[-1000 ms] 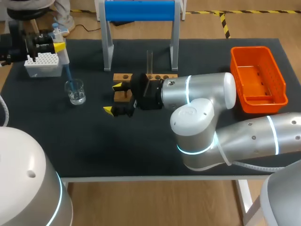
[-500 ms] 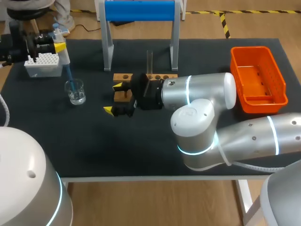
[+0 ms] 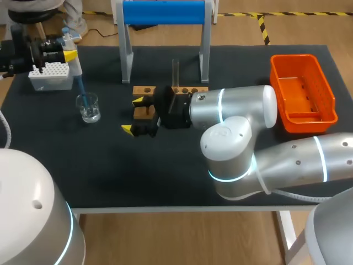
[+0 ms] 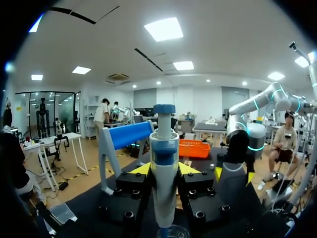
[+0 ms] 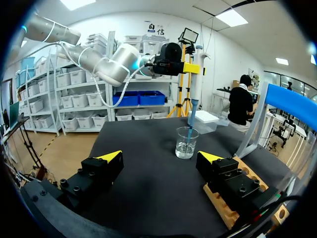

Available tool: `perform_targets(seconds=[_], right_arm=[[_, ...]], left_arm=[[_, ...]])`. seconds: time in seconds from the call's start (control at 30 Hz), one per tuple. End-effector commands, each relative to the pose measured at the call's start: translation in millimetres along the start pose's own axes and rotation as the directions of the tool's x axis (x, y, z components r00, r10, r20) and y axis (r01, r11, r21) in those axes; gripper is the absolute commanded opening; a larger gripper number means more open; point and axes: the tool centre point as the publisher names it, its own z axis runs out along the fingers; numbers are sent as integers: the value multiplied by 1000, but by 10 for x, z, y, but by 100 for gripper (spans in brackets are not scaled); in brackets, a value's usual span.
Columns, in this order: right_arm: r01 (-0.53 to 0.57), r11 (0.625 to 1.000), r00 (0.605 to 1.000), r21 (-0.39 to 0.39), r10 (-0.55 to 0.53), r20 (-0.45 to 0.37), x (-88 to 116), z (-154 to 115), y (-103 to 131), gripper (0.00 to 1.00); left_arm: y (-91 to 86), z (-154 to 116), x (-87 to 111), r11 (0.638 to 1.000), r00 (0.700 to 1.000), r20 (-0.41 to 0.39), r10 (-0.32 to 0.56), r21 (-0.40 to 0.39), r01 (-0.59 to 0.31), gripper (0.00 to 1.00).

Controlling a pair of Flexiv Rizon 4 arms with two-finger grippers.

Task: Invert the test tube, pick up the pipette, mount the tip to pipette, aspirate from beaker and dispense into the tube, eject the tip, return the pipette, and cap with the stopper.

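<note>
My left gripper clamps pipette mid-barrel, far left, tip down in beaker. Pipette likely light, stiff, slick (barrel grip suits); beaker fragile glass. My right gripper spread, holding nothing.

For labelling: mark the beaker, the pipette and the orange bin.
beaker (image 3: 88, 109), head view, on its glass wall.
pipette (image 4: 163, 191), left wrist view, on its white barrel.
orange bin (image 3: 295, 56), head view, on its far rim.

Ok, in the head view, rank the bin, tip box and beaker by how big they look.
Largest: bin, by a clear margin.
Next: tip box.
Smallest: beaker, narrower than the tip box.
</note>
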Motion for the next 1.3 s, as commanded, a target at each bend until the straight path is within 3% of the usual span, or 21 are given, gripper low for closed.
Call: perform_targets(seconds=[0.03,0.43,0.77,1.07,1.3], right_arm=[[13,1000,1000,-7,-13,-6,5,-70,47,100],[99,995,993,26,-97,-70,-39,-538,444,100],[92,993,977,69,-77,-200,-218,-874,973,100],[144,984,950,103,-108,-293,-428,-919,1380,100],[200,973,944,116,-159,-290,-602,-739,1623,100]], left_arm=[[2,-5,-6,1000,1000,-3,1,0,-1,0],[2,-5,-6,1000,1000,-3,1,0,-1,0],[2,-5,-6,1000,1000,-3,1,0,-1,0],[2,-5,-6,1000,1000,-3,1,0,-1,0],[2,-5,-6,1000,1000,-3,1,0,-1,0]])
